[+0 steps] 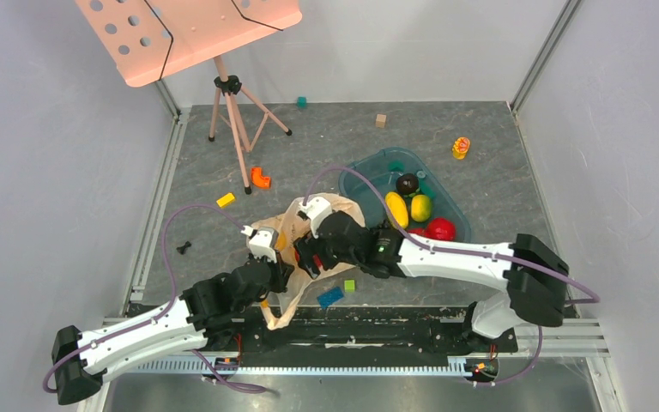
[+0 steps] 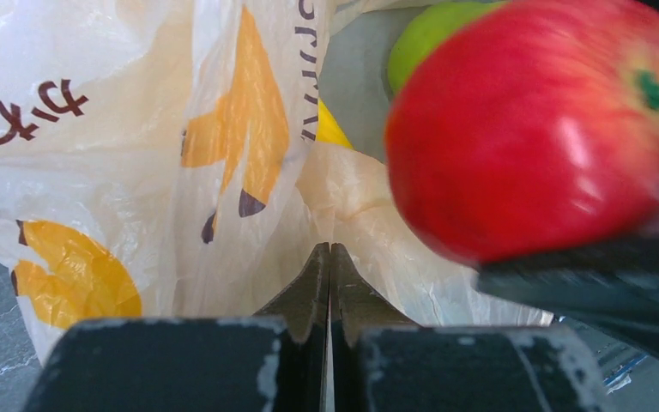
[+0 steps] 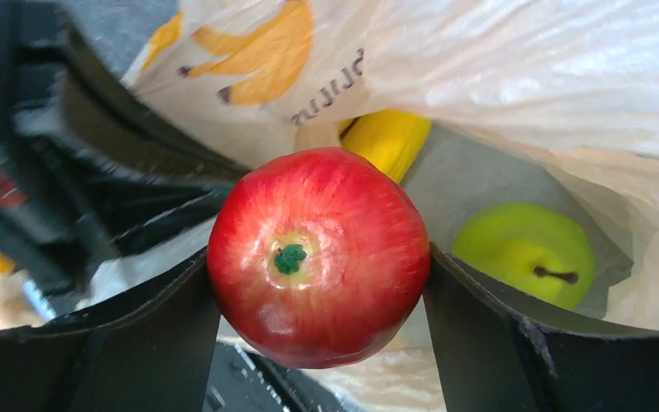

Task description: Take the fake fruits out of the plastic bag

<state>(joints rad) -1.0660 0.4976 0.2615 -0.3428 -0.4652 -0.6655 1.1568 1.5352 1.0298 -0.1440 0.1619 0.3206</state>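
The cream plastic bag point(image 1: 285, 225) with printed bananas lies at the table's near middle. My left gripper point(image 2: 329, 253) is shut, pinching a fold of the bag point(image 2: 137, 129). My right gripper point(image 3: 316, 287) is shut on the red apple point(image 3: 317, 253) and holds it at the bag's mouth; the apple also shows in the left wrist view point(image 2: 532, 129). Inside the bag point(image 3: 523, 60) lie a green pear point(image 3: 523, 249) and a yellow piece point(image 3: 390, 137). In the top view both grippers meet over the bag, left point(image 1: 276, 257) and right point(image 1: 306, 251).
A teal tray point(image 1: 369, 167) at the right holds yellow fruits point(image 1: 397, 209), a red one point(image 1: 440, 228) and a dark plum point(image 1: 408, 183). A blue block point(image 1: 329, 297) and green cube point(image 1: 349, 285) lie near the bag. A music stand's tripod point(image 1: 232, 120) stands back left.
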